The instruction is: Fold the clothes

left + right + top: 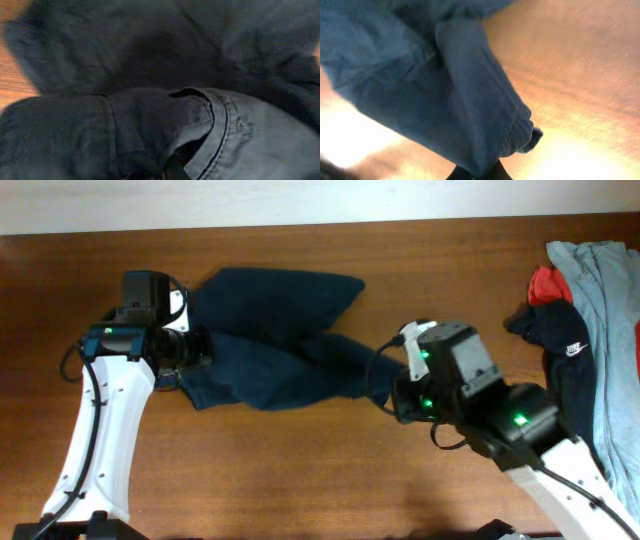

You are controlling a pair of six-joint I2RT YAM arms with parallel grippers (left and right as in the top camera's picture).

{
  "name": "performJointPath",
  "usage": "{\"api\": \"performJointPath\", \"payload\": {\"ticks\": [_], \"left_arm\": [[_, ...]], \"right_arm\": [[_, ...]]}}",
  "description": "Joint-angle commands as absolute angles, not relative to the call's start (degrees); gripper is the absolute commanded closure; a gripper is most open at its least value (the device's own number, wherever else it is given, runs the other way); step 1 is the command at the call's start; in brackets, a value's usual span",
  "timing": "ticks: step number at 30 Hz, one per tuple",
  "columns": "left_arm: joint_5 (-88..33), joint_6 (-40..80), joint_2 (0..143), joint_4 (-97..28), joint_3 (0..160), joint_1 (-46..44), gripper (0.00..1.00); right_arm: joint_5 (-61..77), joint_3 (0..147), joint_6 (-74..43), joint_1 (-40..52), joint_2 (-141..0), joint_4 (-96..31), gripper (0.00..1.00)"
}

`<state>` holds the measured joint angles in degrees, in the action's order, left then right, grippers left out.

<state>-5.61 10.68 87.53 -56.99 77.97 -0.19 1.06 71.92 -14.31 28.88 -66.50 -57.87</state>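
Left jaws and right jaws each clamp tight on opposite ends of the crumpled shorts (270, 330) on the worktop (300, 480); seemingly no neat fold made yet.

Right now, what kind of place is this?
Probably a robot test bench, not a home: a wooden table, the left arm and right arm at navy shorts, spare clothes piled aside.

One pair of navy shorts (270, 340) lies left of centre on the single tabletop (300, 480). There are two arms: a left arm (100, 430) on the left and a right arm (520, 425) at the near right. At the far right sits one pile of three garments: one black garment (560, 370) with a white swoosh, one grey shirt (610, 330) and one red piece (548, 283).
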Motion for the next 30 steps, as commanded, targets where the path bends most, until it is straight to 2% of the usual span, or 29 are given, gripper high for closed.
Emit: {"api": "performJointPath", "payload": {"ticks": [1, 8, 10, 13, 17, 23, 30], "left_arm": [[1.1, 9.3, 86.2, -57.7, 79.4, 0.2, 0.92], [4.9, 9.3, 86.2, -59.2, 79.4, 0.2, 0.88], [1.8, 9.3, 86.2, -59.5, 79.4, 0.2, 0.81], [-5.2, 9.3, 86.3, -63.0, 78.7, -0.5, 0.74], [-4.7, 9.1, 86.4, -63.5, 73.3, -4.4, 0.66], [-4.7, 9.1, 86.5, -55.5, 62.8, -6.7, 0.54], [-4.7, 9.3, 86.6, -49.5, 56.6, -6.7, 0.46]], "right_arm": [[-6.8, 72.3, -14.4, 28.6, -68.5, -57.4, 0.96], [-5.7, 72.3, -19.2, 18.2, -72.9, -57.6, 0.96], [-4.4, 72.3, -18.7, 15.9, -72.9, -57.1, 0.96], [-4.3, 72.3, -18.3, 15.7, -72.9, -56.6, 0.96], [-4.3, 72.3, -18.3, 15.7, -73.4, -56.1, 0.96], [-4.3, 72.3, -18.3, 15.7, -73.8, -56.0, 0.96], [-4.3, 72.3, -18.3, 15.7, -73.8, -55.9, 0.96]]}}
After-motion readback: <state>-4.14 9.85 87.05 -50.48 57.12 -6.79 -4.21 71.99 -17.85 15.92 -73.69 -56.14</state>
